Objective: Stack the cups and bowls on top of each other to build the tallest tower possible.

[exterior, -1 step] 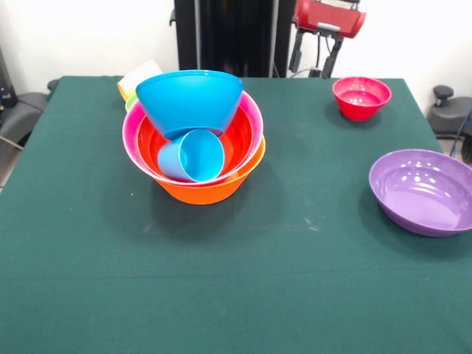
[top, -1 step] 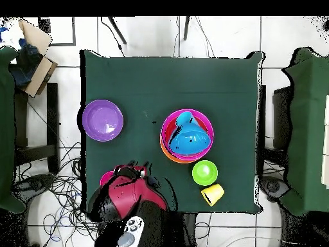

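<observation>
**Operator:** Report tool state and object positions.

**Arm:** My arm (exterior, -1 step: pixel 329 16) is drawn back at the table's edge. The gripper itself is visible; it stands open and holds nothing. The tower (exterior, -1 step: pixel 193 140) stands on the green table (exterior, -1 step: pixel 236 280): orange bowl (exterior, -1 step: pixel 206 190) as base, pink bowl (exterior, -1 step: pixel 254 118) and red-orange bowl (exterior, -1 step: pixel 240 140) nested inside. The blue bowl (exterior, -1 step: pixel 189 99) rests tilted on top, and the light blue cup (exterior, -1 step: pixel 193 156) lies on its side inside the nest. The purple bowl (exterior, -1 step: pixel 422 190) and magenta bowl (exterior, -1 step: pixel 361 96) stand apart. The green bowl (top, -1 step: pixel 205 172) and yellow cup (top, -1 step: pixel 213 193) sit beside the tower.

**Operator:** Handling notes?

**Arm:** I judge all items light, stiff and glossy, hence slippery. Pinch over a rim wall, not the rounded outside. The tilted blue bowl may slide if nudged.
</observation>
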You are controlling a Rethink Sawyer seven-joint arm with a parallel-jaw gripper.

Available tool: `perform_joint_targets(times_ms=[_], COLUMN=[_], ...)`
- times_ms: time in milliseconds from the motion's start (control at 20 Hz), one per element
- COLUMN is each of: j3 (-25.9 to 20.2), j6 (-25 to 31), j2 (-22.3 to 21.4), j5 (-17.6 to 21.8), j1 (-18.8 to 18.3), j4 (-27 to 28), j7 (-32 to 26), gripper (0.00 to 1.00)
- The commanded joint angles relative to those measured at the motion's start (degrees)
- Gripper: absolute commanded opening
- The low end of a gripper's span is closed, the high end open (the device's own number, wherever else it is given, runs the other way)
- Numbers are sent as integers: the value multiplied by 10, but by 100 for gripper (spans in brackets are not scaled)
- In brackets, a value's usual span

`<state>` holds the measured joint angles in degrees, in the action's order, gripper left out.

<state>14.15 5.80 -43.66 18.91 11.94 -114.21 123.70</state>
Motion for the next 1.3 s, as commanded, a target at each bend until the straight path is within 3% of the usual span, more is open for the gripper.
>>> perform_joint_targets(times_ms=[50,250,450,1000,1300], j3=[-80,-90,-52,-13,-3], j6=[36,60,53,76,34], j2=[-9,-8,4,6,42], j5=[-23,-32,-44,-107,-120], j1=[-13,-10,33,79,77], j4=[-38,-31,-4,36,64], j7=[55,49,73,86,77], gripper=[100,100,100,100,100])
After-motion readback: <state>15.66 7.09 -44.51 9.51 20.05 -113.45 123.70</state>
